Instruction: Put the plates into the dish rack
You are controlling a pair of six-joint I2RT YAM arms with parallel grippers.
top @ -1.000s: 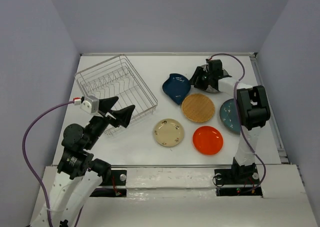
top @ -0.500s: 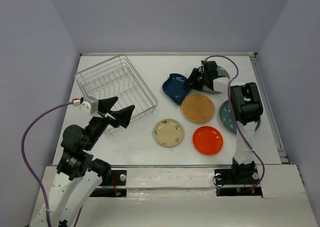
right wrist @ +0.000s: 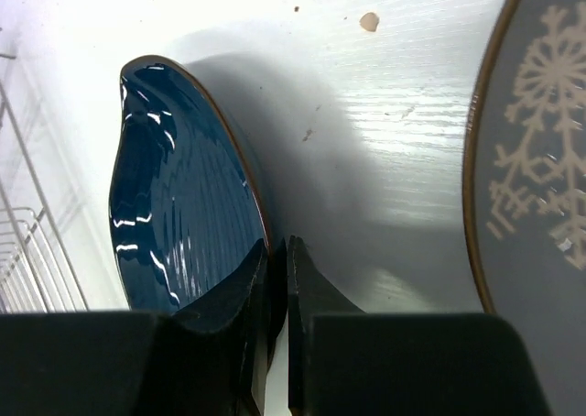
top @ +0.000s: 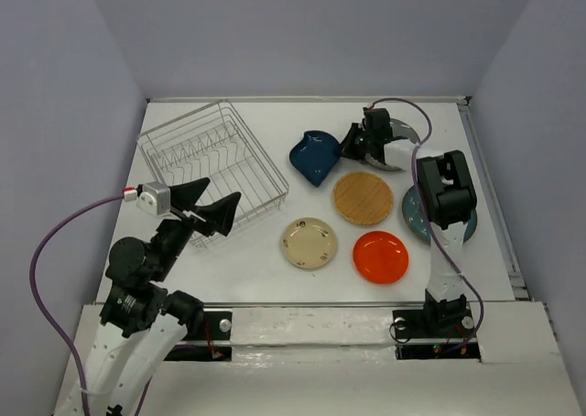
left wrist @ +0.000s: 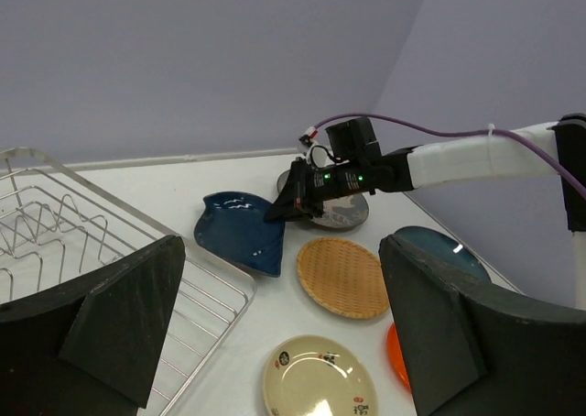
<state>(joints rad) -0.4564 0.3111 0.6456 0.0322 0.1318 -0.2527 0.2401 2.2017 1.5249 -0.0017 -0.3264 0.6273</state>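
Observation:
My right gripper (top: 349, 147) (right wrist: 277, 251) is shut on the right rim of the navy blue plate (top: 313, 157) (right wrist: 174, 205) (left wrist: 240, 233), which stands tilted up on edge. The grey patterned plate (top: 399, 158) (right wrist: 540, 159) lies just right of it, partly under the arm. The tan plate (top: 363, 197), cream plate (top: 309, 242) and orange-red plate (top: 381, 257) lie flat on the table. The teal plate (top: 414, 216) is partly hidden by the right arm. The dish rack (top: 212, 164) (left wrist: 55, 233) stands empty at the left. My left gripper (top: 210, 205) (left wrist: 282, 279) hovers open beside the rack's near corner.
Walls enclose the white table (top: 256, 269) at the back and both sides. A raised rail (top: 494, 205) runs along the right edge. A purple cable (top: 55, 242) loops off the left arm. The rack's wires (right wrist: 18, 242) show at the left of the right wrist view.
The right gripper has closed on the navy plate's rim, and the plate has tipped up and shifted left. The left arm has shifted slightly toward the near left, still open.

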